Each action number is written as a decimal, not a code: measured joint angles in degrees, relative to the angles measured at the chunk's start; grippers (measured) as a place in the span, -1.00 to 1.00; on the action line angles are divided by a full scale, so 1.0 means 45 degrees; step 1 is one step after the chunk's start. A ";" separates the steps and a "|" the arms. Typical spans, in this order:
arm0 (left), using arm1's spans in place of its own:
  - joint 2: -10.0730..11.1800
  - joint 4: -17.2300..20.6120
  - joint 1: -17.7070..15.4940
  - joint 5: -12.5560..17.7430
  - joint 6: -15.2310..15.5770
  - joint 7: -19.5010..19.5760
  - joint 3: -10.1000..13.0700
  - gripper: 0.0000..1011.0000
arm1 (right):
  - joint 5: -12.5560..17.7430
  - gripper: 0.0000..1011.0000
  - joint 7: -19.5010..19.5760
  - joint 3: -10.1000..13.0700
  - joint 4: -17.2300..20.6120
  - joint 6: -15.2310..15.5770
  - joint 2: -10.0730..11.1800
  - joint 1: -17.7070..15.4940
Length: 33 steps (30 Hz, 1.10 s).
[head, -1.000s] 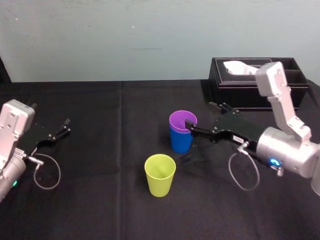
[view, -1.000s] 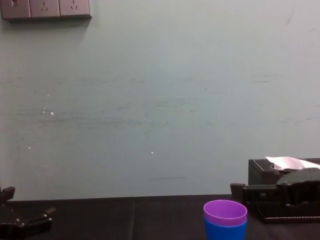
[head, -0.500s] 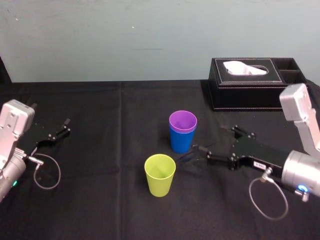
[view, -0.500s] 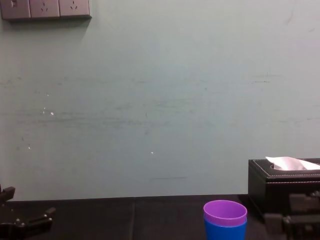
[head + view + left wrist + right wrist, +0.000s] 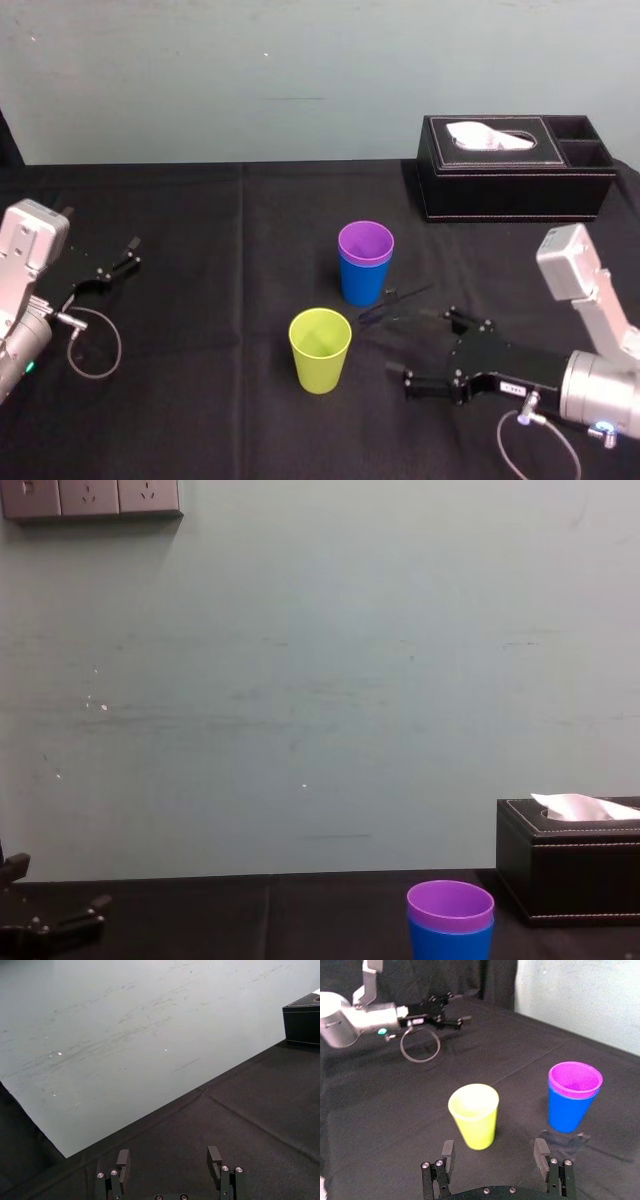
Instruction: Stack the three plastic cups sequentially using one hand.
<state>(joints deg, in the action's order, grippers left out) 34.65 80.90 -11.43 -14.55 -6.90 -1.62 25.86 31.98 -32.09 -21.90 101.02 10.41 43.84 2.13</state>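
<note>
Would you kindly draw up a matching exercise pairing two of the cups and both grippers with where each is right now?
Things:
1. purple cup
2. yellow-green cup
3. right gripper
4. left gripper

Places:
A. open, far left, apart from the cups
B. nested in the blue cup
C. open, just right of the yellow-green cup
D. standing alone, nearer the robot than the stack

Pairs: 1-B, 2-D, 3-C, 4-A
</note>
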 joint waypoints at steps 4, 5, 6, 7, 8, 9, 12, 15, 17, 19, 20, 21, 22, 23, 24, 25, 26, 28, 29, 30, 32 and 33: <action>0.0000 0.0000 0.0000 0.0000 -0.0001 0.0000 -0.0001 1.00 | -0.0157 0.99 -0.0088 -0.0279 -0.0083 -0.0052 0.0012 0.0088; 0.0000 0.0000 0.0000 0.0000 0.0000 0.0000 0.0000 1.00 | -0.0249 0.99 -0.0102 -0.0404 -0.0124 -0.0062 -0.0004 0.0142; 0.0000 0.0000 0.0000 0.0001 -0.0001 0.0000 0.0000 1.00 | -0.0309 0.99 -0.0108 -0.0481 -0.0148 -0.0064 -0.0018 0.0172; 0.0000 0.0000 0.0000 0.0000 -0.0001 0.0000 0.0000 1.00 | -0.0355 0.99 -0.0115 -0.0546 -0.0181 -0.0064 -0.0039 0.0200; 0.0000 0.0000 0.0000 0.0000 -0.0001 0.0000 -0.0001 1.00 | -0.0402 0.99 -0.0124 -0.0613 -0.0216 -0.0064 -0.0066 0.0233; 0.0000 0.0000 0.0000 0.0000 0.0000 0.0000 0.0000 1.00 | -0.0442 0.99 -0.0134 -0.0683 -0.0258 -0.0064 -0.0098 0.0271; 0.0000 0.0000 0.0000 0.0000 -0.0001 0.0000 0.0000 1.00 | -0.0756 0.99 -0.0120 -0.1013 -0.0479 -0.0049 -0.0291 0.0464; 0.0000 0.0000 0.0000 0.0000 0.0000 0.0000 0.0000 1.00 | -0.0983 0.99 -0.0083 -0.1216 -0.0661 -0.0002 -0.0463 0.0627; 0.0000 0.0000 0.0000 0.0000 -0.0001 0.0000 0.0000 1.00 | -0.1070 0.99 -0.0067 -0.1302 -0.0757 0.0028 -0.0549 0.0700; 0.0000 0.0000 0.0000 0.0000 -0.0001 0.0000 -0.0001 1.00 | -0.1167 0.99 -0.0050 -0.1412 -0.0888 0.0062 -0.0668 0.0792; 0.0000 0.0000 0.0000 0.0000 -0.0001 0.0000 -0.0001 1.00 | -0.1167 0.99 -0.0050 -0.1412 -0.0888 0.0062 -0.0668 0.0792; 0.0000 0.0000 0.0000 0.0000 0.0000 0.0000 0.0000 1.00 | -0.1222 0.99 -0.0049 -0.1477 -0.0978 0.0088 -0.0745 0.0858; 0.0000 0.0000 0.0000 0.0000 -0.0001 0.0001 -0.0001 1.00 | -0.1290 0.99 -0.0045 -0.1535 -0.1063 0.0106 -0.0820 0.0922; 0.0000 0.0000 0.0000 0.0000 -0.0001 0.0001 -0.0001 1.00 | -0.1290 0.99 -0.0045 -0.1535 -0.1063 0.0106 -0.0820 0.0922; 0.0000 0.0000 0.0000 0.0000 -0.0001 0.0000 -0.0001 1.00 | -0.1345 0.99 -0.0044 -0.1592 -0.1148 0.0119 -0.0896 0.0986; 0.0000 0.0000 0.0000 0.0000 -0.0001 -0.0001 0.0000 1.00 | -0.1373 0.99 -0.0042 -0.1613 -0.1189 0.0125 -0.0930 0.1016; 0.0000 0.0000 0.0000 0.0000 -0.0001 0.0000 -0.0001 1.00 | -0.1396 0.99 -0.0039 -0.1633 -0.1230 0.0130 -0.0963 0.1045; 0.0000 0.0000 0.0000 0.0000 -0.0001 0.0000 0.0000 1.00 | -0.1442 0.99 -0.0037 -0.1688 -0.1350 0.0167 -0.1065 0.1128; 0.0000 0.0000 0.0001 -0.0001 -0.0001 0.0000 0.0000 1.00 | -0.1470 0.99 -0.0036 -0.1720 -0.1410 0.0195 -0.1133 0.1183; 0.0000 0.0000 0.0000 0.0000 -0.0001 0.0000 0.0000 1.00 | -0.1478 0.99 -0.0036 -0.1735 -0.1441 0.0212 -0.1171 0.1210; 0.0000 0.0000 0.0000 0.0000 -0.0001 0.0000 -0.0001 1.00 | -0.1501 0.99 -0.0037 -0.1778 -0.1501 0.0246 -0.1262 0.1290; 0.0000 0.0000 0.0000 0.0000 -0.0001 0.0000 0.0000 1.00 | -0.1508 0.99 -0.0038 -0.1790 -0.1512 0.0259 -0.1290 0.1314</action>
<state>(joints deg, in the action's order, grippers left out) 34.65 80.90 -11.43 -14.55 -6.91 -1.62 25.86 25.20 -32.26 -29.95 94.22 11.57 38.03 8.04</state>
